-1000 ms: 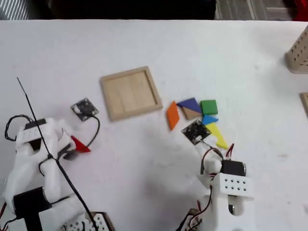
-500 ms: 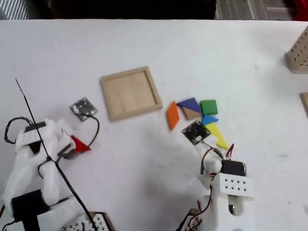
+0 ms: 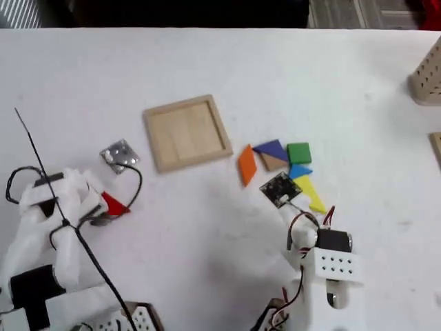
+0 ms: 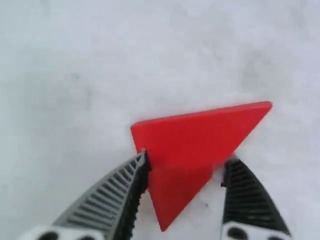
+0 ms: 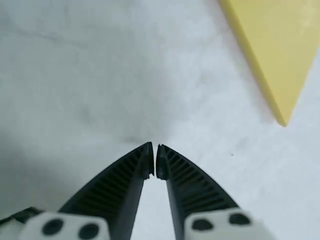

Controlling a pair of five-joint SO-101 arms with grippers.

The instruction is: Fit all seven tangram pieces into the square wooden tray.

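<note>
Tangram pieces (image 3: 275, 155) lie mostly clustered just right of the empty wooden tray (image 3: 178, 104). The red triangle (image 4: 195, 145) is at the near left, well apart from the tray, pinched between the left gripper (image 4: 186, 162) fingers. They press on slanting edges near one corner, so I'd worry it squirts out or pivots. The right gripper (image 5: 154, 160) fingers are closed on nothing beside the yellow triangle (image 5: 270, 50).

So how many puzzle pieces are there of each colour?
red triangle: 1
orange piece: 1
dark blue triangle: 1
brown triangle: 1
green square: 1
light blue triangle: 1
yellow triangle: 1
Total: 7
</note>
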